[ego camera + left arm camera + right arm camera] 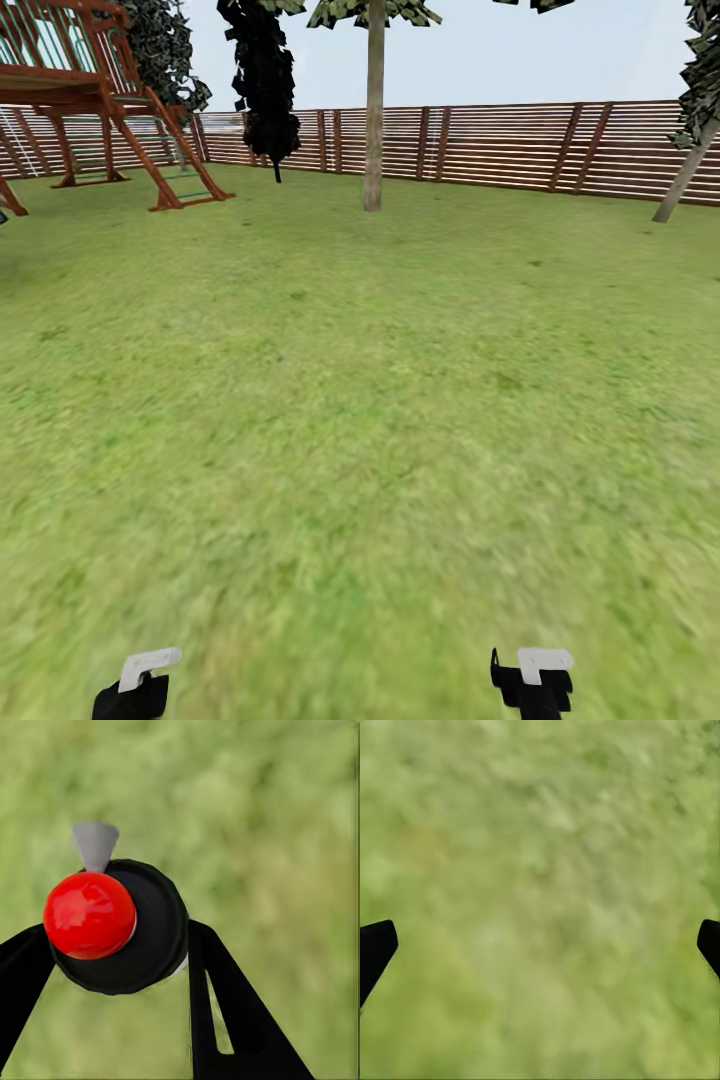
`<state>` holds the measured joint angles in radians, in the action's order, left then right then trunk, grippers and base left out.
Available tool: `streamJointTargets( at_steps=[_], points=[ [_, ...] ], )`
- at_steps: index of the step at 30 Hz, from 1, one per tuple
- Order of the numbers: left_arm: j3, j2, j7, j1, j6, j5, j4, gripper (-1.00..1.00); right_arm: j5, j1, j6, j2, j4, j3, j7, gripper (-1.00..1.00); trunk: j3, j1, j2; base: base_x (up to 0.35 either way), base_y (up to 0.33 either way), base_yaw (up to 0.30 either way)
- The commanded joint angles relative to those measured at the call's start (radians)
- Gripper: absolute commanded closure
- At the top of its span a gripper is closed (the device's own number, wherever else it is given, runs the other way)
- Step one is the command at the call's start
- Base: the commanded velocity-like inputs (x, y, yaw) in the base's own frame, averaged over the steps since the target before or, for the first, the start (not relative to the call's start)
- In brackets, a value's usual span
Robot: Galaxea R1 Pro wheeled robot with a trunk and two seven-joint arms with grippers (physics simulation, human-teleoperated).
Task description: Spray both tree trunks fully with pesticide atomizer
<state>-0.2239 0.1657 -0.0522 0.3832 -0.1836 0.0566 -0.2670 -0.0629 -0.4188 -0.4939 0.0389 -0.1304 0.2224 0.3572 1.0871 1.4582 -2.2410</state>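
The pesticide atomizer (146,945), a dark round body with a red ball (90,915) and a grey nozzle, sits between the black fingers of my left gripper (120,971), which is shut on it. Low in the head view, the left gripper (140,685) hangs over the grass. My right gripper (540,949) is open over bare lawn and holds nothing; it also shows low in the head view (535,680). Far ahead on the garden lawn (360,400), a tree with a straight bare trunk (373,130) stands near the fence. A second, leaning trunk (685,175) rises at the far right.
A brown slatted fence (500,145) closes the far side of the lawn. A wooden play frame with a ladder (110,110) stands at the far left. A dark narrow bush (265,80) stands left of the straight trunk. Open grass lies between me and the trees.
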Motion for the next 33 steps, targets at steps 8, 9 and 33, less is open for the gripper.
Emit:
streamJointTargets(
  at_steps=[8, 9, 33],
  points=[
    [0.000, 0.000, 0.000, 0.000, -0.001, 0.000, -0.001, 1.00, 0.000, 0.000, 0.000, 0.000, 0.000, 0.000, 0.000, -1.00, 0.000, 0.000, 0.000, 0.339, 0.000, 0.000],
    [0.000, 0.000, 0.000, 0.000, -0.001, 0.000, -0.001, 1.00, 0.000, 0.000, 0.000, 0.001, 0.000, 0.000, 0.000, -1.00, 0.000, 0.000, 0.000, 0.339, 0.000, 0.000],
    [0.000, 0.000, 0.000, 0.000, -0.001, 0.000, -0.001, 1.00, 0.000, 0.000, 0.000, -0.001, 0.000, 0.000, 0.000, -1.00, 0.000, 0.000, 0.000, 0.339, 0.000, 0.000]
  ],
)
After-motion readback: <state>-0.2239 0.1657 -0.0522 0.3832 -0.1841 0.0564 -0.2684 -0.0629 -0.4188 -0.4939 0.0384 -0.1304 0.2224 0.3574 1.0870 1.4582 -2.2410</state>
